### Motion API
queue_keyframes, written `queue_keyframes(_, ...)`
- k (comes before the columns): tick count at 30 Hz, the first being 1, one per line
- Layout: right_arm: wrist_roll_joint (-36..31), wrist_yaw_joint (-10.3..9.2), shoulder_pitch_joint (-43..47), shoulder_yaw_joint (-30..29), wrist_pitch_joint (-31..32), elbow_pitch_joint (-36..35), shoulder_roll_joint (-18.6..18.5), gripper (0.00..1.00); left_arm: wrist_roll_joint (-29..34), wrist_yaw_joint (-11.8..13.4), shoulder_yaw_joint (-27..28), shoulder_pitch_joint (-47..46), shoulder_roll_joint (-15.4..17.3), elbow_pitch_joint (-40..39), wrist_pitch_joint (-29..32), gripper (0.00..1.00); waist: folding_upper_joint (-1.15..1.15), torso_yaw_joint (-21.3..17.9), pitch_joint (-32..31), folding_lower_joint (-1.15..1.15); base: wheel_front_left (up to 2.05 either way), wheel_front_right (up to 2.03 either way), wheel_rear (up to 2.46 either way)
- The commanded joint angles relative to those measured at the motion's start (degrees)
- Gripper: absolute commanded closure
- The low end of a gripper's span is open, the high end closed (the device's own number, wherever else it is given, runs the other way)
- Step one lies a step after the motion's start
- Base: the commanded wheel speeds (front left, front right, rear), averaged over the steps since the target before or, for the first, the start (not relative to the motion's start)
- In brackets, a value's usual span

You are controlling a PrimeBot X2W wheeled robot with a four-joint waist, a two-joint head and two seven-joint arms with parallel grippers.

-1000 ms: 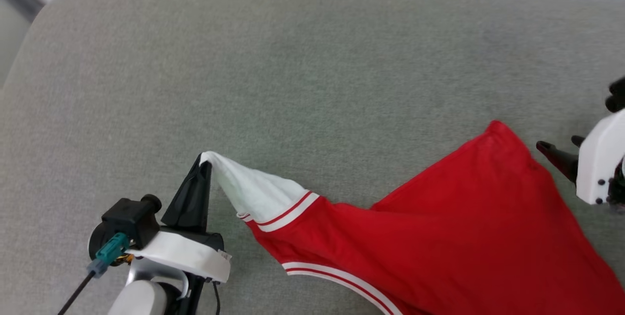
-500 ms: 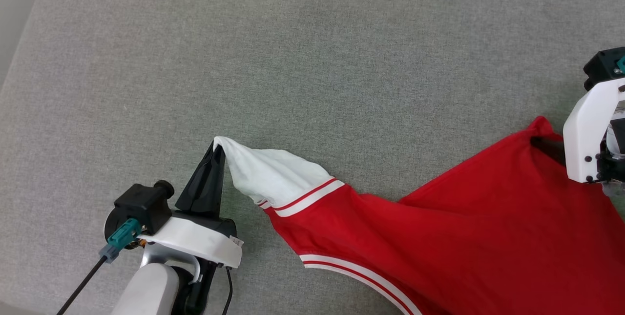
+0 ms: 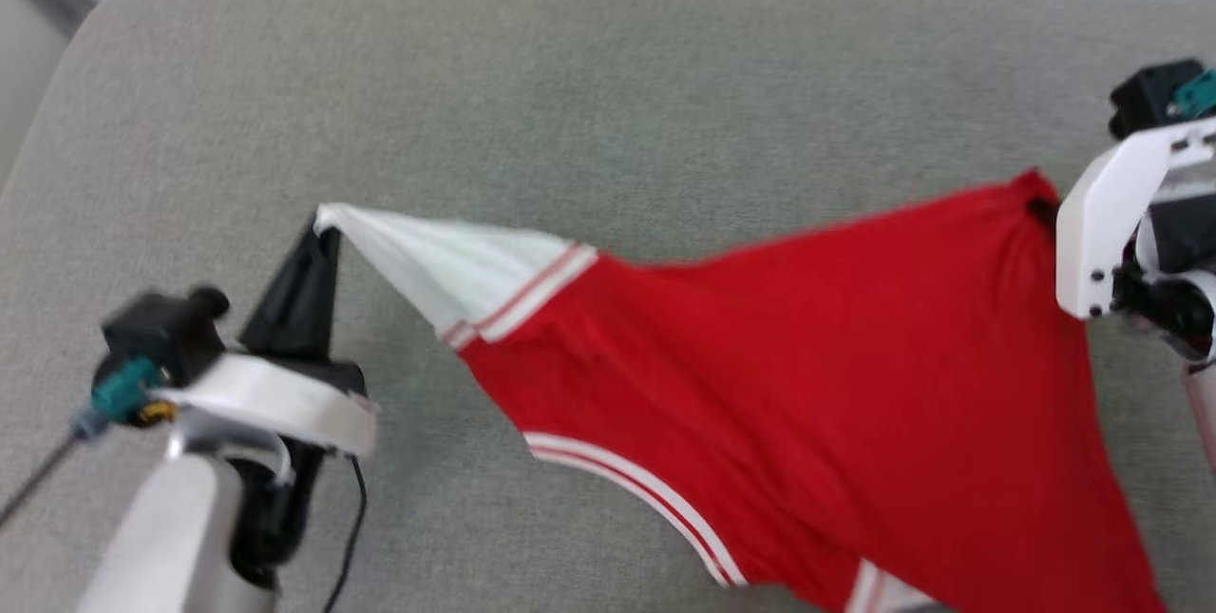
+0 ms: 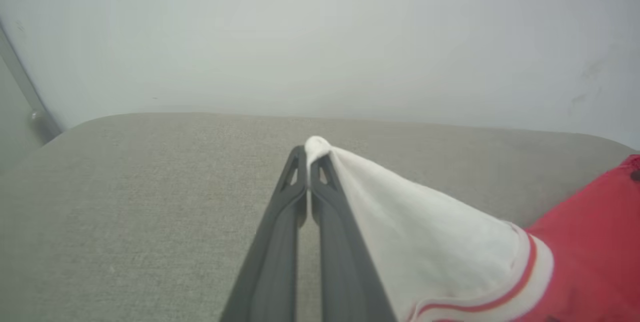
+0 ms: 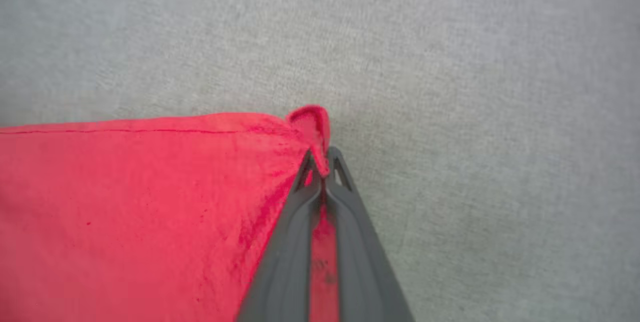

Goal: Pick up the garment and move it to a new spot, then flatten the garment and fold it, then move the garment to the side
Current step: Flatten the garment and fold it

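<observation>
Red garment (image 3: 807, 328), white striped-trim sleeve, stretched taut above grey cushion

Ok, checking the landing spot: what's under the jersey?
The grey fabric surface shows past the edges of the jersey. The patch directly beneath the red cloth is covered, so anything lying there cannot be seen.

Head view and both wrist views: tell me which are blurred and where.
Head view: motion blur throughout, smearing the garment, its striped trim and the left claw. Left wrist view: crisp on the claw and the white sleeve; even, soft light, no glare. Right wrist view: right claw and the pinched red corner fairly sharp, grey cushion softer toward the top.
</observation>
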Motion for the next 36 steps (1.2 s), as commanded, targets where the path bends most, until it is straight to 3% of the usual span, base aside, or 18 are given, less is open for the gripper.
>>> queue_keyframes(1, -0.4, -0.02, -1.1, -0.8, -1.3, 1.0, 1.2, 1.00, -1.0, -0.3, 0.8, -1.9, 0.7, -0.3, 0.9, 1.00, 0.00, -2.5, -2.6, 0.00, 0.00, 0.00, 0.00)
queue_keyframes(5, -3.7, -0.02, -5.3, -4.1, -5.9, 3.8, 4.5, 1.00, -3.0, -0.6, 2.5, -9.4, 3.0, 1.0, 6.2, 1.00, 0.00, -5.2, -4.6, 0.00, 0.00, 0.00, 0.00)
queue_keyframes(10, -6.9, -0.03, -11.4, -6.6, -10.5, 7.9, 8.0, 1.00, -3.7, -0.9, 3.1, -21.7, 5.2, 8.3, 11.8, 1.00, 0.00, -8.2, -5.9, 0.00, 0.00, 0.00, 0.00)
queue_keyframes(17, -11.1, -0.03, -22.4, -10.3, -17.7, 11.5, 10.6, 1.00, -0.9, -2.2, 1.5, -40.1, 6.6, 20.6, 11.9, 1.00, 0.00, -11.2, -4.3, 0.00, 0.00, 0.00, 0.00)
queue_keyframes(22, -14.1, -0.03, -31.1, -12.8, -21.7, 12.6, 11.1, 1.00, 0.6, -2.4, 1.1, -52.7, 7.0, 25.5, 10.2, 1.00, 0.00, -12.0, -0.8, 0.00, 0.00, 0.00, 0.00)
queue_keyframes(36, -19.4, -0.03, -55.3, -16.4, -25.5, 9.6, 9.9, 1.00, 4.3, -3.4, 0.1, -83.7, 9.4, 34.3, 6.7, 1.00, 0.00, -10.8, 17.4, 0.00, 0.00, 0.00, 0.00)
